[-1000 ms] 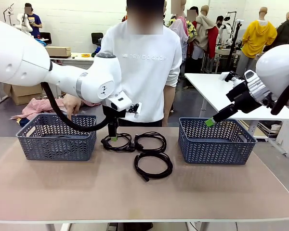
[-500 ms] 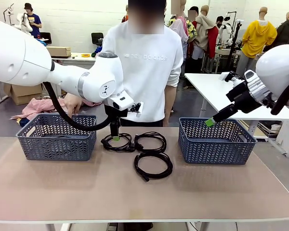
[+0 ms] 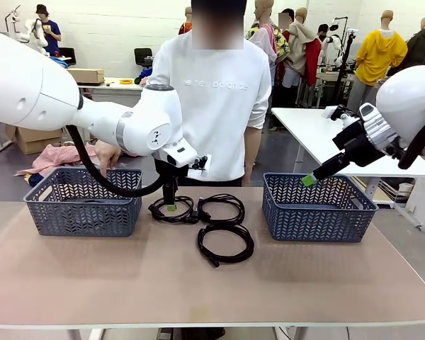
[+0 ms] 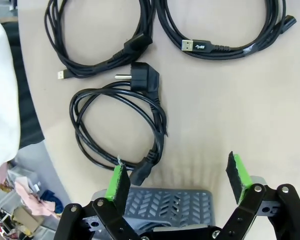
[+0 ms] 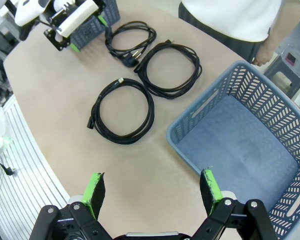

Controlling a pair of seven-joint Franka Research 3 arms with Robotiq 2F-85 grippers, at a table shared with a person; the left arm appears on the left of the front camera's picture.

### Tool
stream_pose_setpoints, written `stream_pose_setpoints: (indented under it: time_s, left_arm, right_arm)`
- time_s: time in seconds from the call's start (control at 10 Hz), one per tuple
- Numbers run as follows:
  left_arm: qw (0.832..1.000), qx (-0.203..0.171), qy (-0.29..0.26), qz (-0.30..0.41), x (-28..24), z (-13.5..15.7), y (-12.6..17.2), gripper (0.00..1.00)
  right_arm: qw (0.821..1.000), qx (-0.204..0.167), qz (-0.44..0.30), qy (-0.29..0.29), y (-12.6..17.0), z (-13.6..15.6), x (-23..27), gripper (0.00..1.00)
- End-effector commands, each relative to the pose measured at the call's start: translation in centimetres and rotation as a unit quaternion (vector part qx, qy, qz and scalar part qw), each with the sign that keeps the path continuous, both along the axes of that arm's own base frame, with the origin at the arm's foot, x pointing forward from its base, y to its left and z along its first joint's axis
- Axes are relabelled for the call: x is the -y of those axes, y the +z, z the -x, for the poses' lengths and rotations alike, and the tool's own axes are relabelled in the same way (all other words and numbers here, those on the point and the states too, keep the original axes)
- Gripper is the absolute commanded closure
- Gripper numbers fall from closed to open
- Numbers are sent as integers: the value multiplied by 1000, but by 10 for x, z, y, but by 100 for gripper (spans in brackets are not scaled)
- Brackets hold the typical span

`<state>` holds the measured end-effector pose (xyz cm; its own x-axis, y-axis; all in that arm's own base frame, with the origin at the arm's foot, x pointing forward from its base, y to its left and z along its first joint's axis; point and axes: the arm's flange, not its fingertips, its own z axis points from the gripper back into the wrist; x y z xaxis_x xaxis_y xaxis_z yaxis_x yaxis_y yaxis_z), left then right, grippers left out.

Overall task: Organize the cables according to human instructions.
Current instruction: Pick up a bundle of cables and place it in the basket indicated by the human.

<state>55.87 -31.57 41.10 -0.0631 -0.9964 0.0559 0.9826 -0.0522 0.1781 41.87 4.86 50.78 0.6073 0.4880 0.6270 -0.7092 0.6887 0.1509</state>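
Three black coiled cables lie on the table between two baskets: a left coil [image 3: 158, 210], a back coil [image 3: 221, 199] and a front coil [image 3: 225, 260]. My left gripper [image 3: 170, 204] hangs open low over the left coil. In the left wrist view my left gripper [image 4: 178, 177] shows spread green pads [image 4: 118, 181], with the power-plug coil [image 4: 158, 120] just ahead and two USB-ended coils [image 4: 135, 45] [image 4: 197, 46] beyond. My right gripper [image 3: 309, 179] is open, raised above the right basket [image 3: 317, 212]. From above, my right gripper [image 5: 152, 190] looks down on all three coils [image 5: 149, 107].
The left basket [image 3: 83, 205] stands at the table's left, with the person's hand [image 3: 106, 154] at its far rim. The person stands behind the coils at the far edge. The right basket [image 5: 225, 145] is bare inside. The near half of the table is free.
My left gripper has shifted slightly right and down over the left coil. The right arm and the cables have not moved.
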Motion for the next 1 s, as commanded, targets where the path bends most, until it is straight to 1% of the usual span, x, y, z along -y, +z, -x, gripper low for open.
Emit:
stream_pose_setpoints:
  time_s: [0.0, 0.1, 0.3, 0.4, 0.6, 0.8, 0.9]
  left_arm:
    - [1000, 6, -7, -13, -2, -5, -16, 0]
    - [1000, 3, -11, -16, -2, -9, -25, 0]
    - [999, -22, -14, -30, -3, -17, -45, 0]
    - [999, -26, -16, -34, -4, -21, -53, 0]
    - [999, -31, -22, -34, -4, -31, -64, 0]
    - [998, -38, -14, -40, -5, -39, -72, 0]
    - [998, -36, -15, -43, -5, -42, -75, 0]
  right_arm:
    - [1000, 4, -12, 4, 0, -2, 1, 0]
    - [1000, 4, -12, 4, 0, -2, 1, 0]
    - [1000, 4, -12, 4, 0, -2, 1, 0]
    - [1000, 4, -12, 4, 0, -2, 1, 0]
    - [1000, 4, -12, 4, 0, -2, 1, 0]
    - [1000, 4, -12, 4, 0, -2, 1, 0]
    - [1000, 4, -12, 4, 0, -2, 1, 0]
